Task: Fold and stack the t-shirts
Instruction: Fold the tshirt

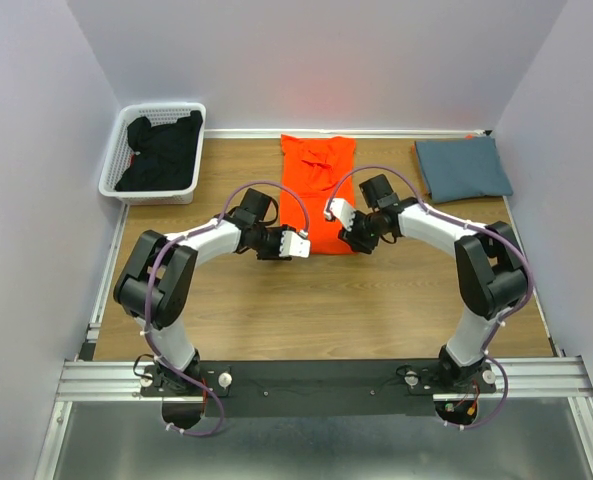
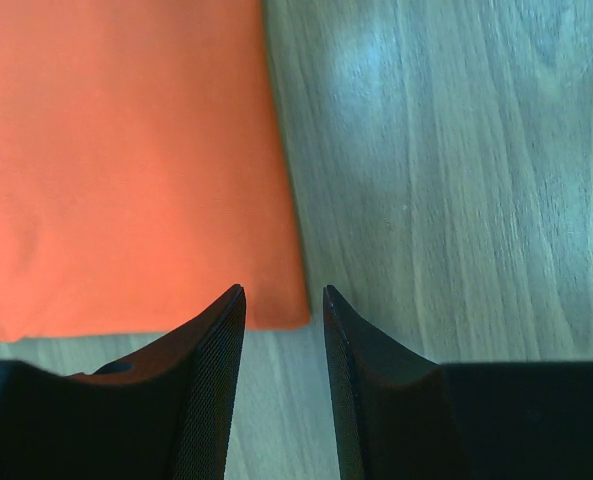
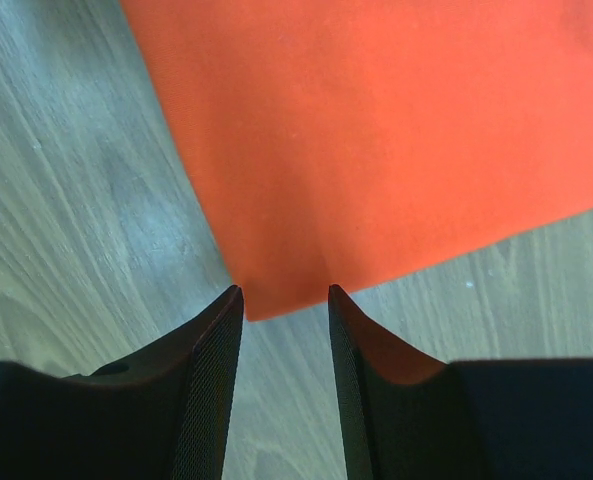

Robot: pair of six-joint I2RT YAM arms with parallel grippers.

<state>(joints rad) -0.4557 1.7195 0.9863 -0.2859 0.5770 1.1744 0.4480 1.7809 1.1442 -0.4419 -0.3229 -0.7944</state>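
Left claw (image 2: pixel 283 292) and right claw (image 3: pixel 284 290), fingers apart, hover over the near corners of the orange t-shirt (image 1: pixel 316 160); next, I judge, pinch both and fold toward the far edge of the tabletop (image 1: pixel 276 300).

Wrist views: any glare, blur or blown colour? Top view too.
Left wrist: pale glare patch on the table, orange shirt so saturated its weave is lost, fingers dark but sharp. Right wrist: similar sheen on the wood at left, shirt edge slightly soft. Top view: evenly lit, orange glow on the back wall above the shirt, dark clothes in the basket show almost no detail.
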